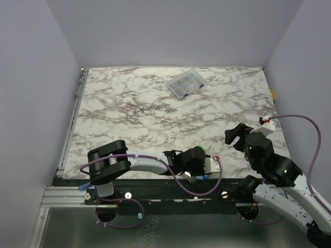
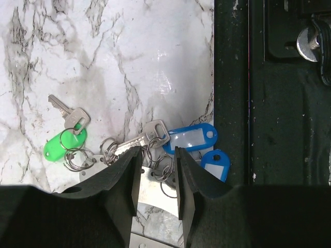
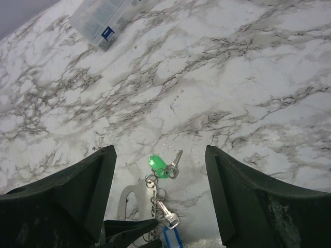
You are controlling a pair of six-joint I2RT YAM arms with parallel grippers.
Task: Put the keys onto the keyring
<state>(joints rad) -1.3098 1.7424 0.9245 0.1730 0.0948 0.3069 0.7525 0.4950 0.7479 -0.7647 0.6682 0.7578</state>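
Blue plastic comes first: two blue keys (image 2: pixel 189 139) lie right at the near edge of the counter (image 1: pixel 155 103), somewhat right of its middle. One tag almost touches the edge. The larger tag's long axis runs near to far, and its metal blade angles away from the edge.

Just beyond, the left gripper (image 2: pixel 156 155) stands half spread over the tangle of small split rings. The keyring (image 2: pixel 155 187), a flat silvery loop, lies between its jaws. Whether they press on it or only straddle it, I cannot tell.

Farther in lies the green key (image 2: pixel 64 144), its blade pointing toward the far right corner.

The keys are probably light, stiff and slick. Lying flat, they would likely skate on the marble, so the plastic tag or the head looks like the best hold. The keyring seems rigid and thin, and is likely best pinched across its flat sides.

The right gripper (image 3: pixel 159 151) hovers spread wide and empty beyond the keys. A clear box (image 1: pixel 184 84) sits near the far edge.
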